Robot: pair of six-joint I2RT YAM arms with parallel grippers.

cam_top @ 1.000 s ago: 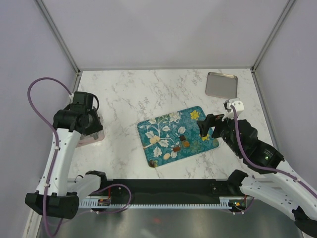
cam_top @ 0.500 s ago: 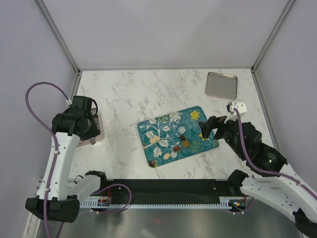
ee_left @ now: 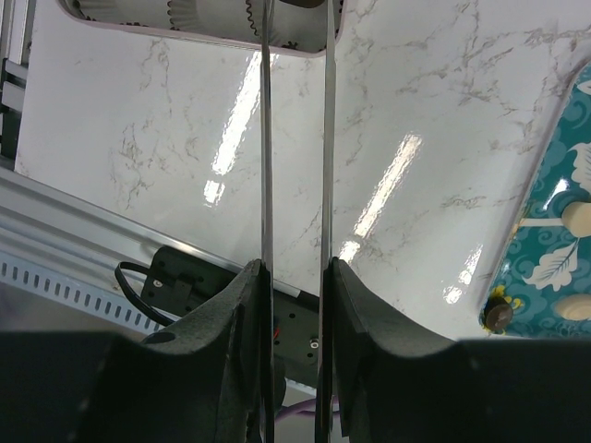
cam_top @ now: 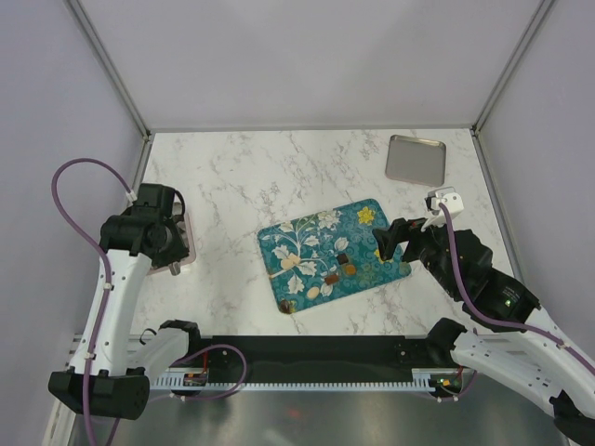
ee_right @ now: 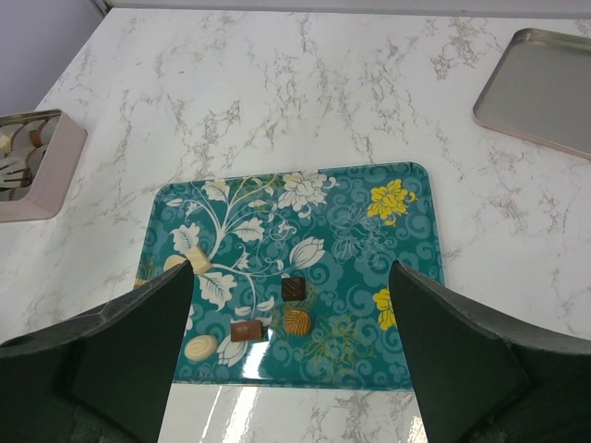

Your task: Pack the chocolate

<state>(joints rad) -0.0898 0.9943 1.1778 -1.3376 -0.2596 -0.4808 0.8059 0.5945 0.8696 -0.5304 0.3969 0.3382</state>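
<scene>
Risks first. Small, smooth chocolates [cam_top: 350, 269] on a glossy teal tray [ee_right: 406, 263]: likely to skid or squirt sideways if pinched off-centre. Dark square [ee_right: 293, 288], brown bar [ee_right: 246, 329] and caramel oval [ee_right: 297, 322] close together, so wide fingers coming down on one could nudge the others, or shove the tray across the marble. Probably soft; a hard squeeze could mark or crack them. At the box [ee_right: 51, 171], thin paper cups [ee_left: 199, 11] could snag on the long fingers, lift or tip, and spill their contents.

Over the tray's right side: right gripper [cam_top: 389, 237], spread wide, holding nothing.
Over the box rim: left gripper [ee_left: 295, 14], fingers parallel with a narrow gap. Dark speck between the tips at the frame edge; cannot tell whether clamped on a piece or merely above one.

Containers.
- Tray, table centre: the three above, plus cream oval [ee_right: 199, 348], cream square [ee_right: 195, 259], and dark round one [ee_left: 499, 316] at the near-left corner.
- Box, far left, well apart from the tray: white cups, a couple of pieces showing inside, count unclear.
- Metal tray [cam_top: 416, 158], far right: nothing visible in it.
</scene>
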